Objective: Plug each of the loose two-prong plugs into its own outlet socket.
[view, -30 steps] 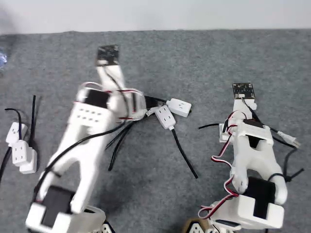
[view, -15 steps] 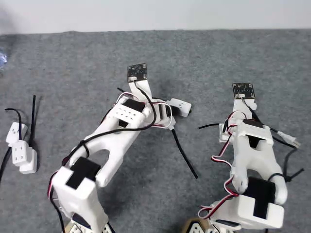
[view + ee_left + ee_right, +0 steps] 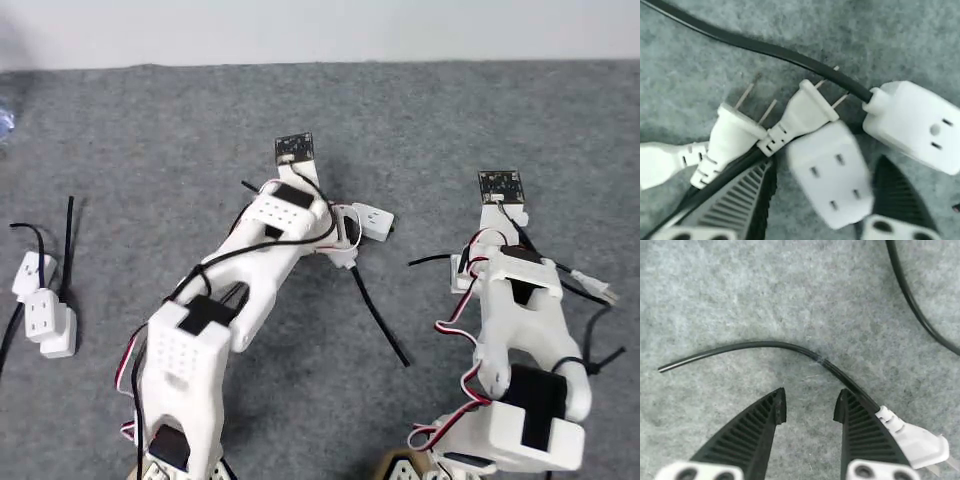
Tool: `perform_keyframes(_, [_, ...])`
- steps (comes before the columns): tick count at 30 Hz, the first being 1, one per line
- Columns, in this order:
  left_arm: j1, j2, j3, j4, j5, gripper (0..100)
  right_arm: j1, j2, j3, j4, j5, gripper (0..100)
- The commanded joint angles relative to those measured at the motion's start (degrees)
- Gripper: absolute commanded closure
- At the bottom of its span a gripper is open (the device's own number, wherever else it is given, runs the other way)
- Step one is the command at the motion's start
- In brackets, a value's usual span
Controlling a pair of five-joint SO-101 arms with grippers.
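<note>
Two loose white plugs (image 3: 802, 112) lie side by side on grey mat (image 3: 680, 65), prongs bare, touching socket block (image 3: 832, 180). Block blurry, sits between left gripper (image 3: 826, 164) fingers, spread wide. Second socket (image 3: 915, 125) at about 2 o'clock from left arm's tip, corner cut off. Right gripper (image 3: 810, 407) open a little, holding nothing. Third plug (image 3: 912, 442) just beside one finger, tip cut off. Spare sockets (image 3: 42, 305) at mat's 9 o'clock edge.

No text, label, brand, number or sign can be read. The outlet sockets (image 3: 830, 180), the two-prong plugs (image 3: 805, 112), the white arm shells (image 3: 520, 300) and the small circuit boards (image 3: 499, 185) show only marks too small to make out.
</note>
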Motion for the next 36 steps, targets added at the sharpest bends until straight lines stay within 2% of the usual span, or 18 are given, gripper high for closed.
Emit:
perform_keyframes(1, [-0.6,7.8,-15.3,12.7,0.4,79,-0.5,-0.2,-0.6,-1.0,0.0,82.6])
perform_keyframes(7, [-0.7,16.9,-33.5,29.4,0.3,95,-0.5,-0.2,-0.6,-1.0,0.0,82.6])
perform_keyframes(9, [-0.4,17.6,-40.6,37.1,-0.5,95,-0.5,-0.2,-0.6,-1.0,0.0,82.6])
perform_keyframes(10, [-0.2,17.2,-42.9,38.4,-1.2,96,-0.5,-0.2,-0.6,-1.0,0.0,82.6])
perform_keyframes(12, [-0.1,15.4,-43.6,38.2,-2.1,99,-0.5,-0.2,-0.6,-1.0,0.0,82.6])
perform_keyframes(19, [-0.2,4.0,-34.0,38.1,-2.1,99,-0.5,-0.2,-0.6,-1.0,0.0,82.6])
perform_keyframes(27, [-6.9,-9.1,-26.5,38.1,-2.4,99,-0.5,-0.2,-0.6,-1.0,0.0,82.6])
perform_keyframes(36, [-22.8,-20.3,-17.7,38.1,-19.6,99,-0.5,-0.2,-0.6,-1.0,0.0,82.6])
